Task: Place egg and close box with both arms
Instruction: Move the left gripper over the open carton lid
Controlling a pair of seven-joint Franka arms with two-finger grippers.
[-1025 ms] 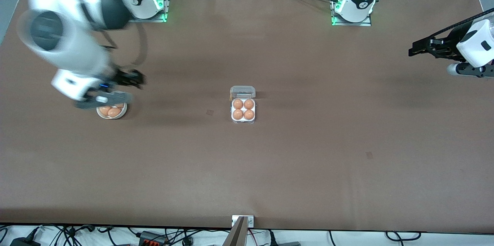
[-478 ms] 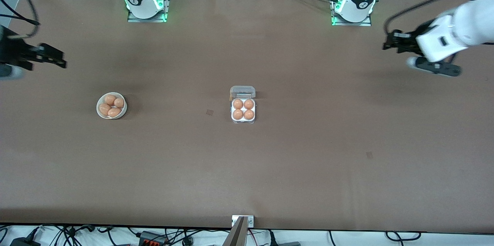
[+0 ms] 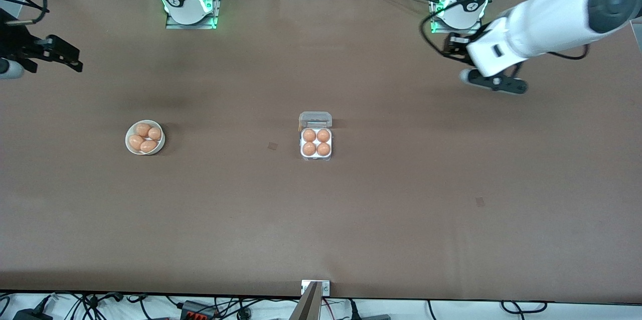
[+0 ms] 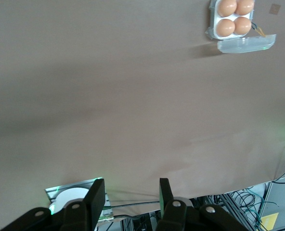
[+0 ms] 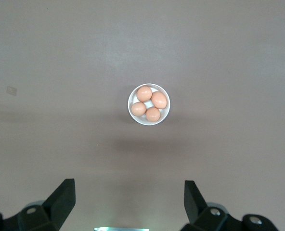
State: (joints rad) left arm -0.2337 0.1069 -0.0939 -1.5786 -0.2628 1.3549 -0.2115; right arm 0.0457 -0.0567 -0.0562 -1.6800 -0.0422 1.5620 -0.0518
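Observation:
The box (image 3: 316, 151) sits mid-table with its clear lid (image 3: 315, 119) hinged open; every cell holds an orange-brown egg (image 3: 309, 135). The left wrist view shows the same box (image 4: 213, 21) and lid (image 4: 246, 44) far off. My left gripper (image 3: 450, 45) hangs over the table close to the left arm's base, open (image 4: 130, 197) with nothing between its fingers. At the right arm's end of the table, my right gripper (image 3: 75, 59) hovers wide open (image 5: 128, 197) and empty.
A round white bowl (image 3: 128, 145) with several more eggs stands toward the right arm's end, level with the box; the right wrist view looks down on this bowl (image 5: 132, 111). Both arm bases stand along the table's back edge.
The right arm lifted off the bowl and swung out to its end of the table, then held still. The left arm swept in from the table's end toward its base.

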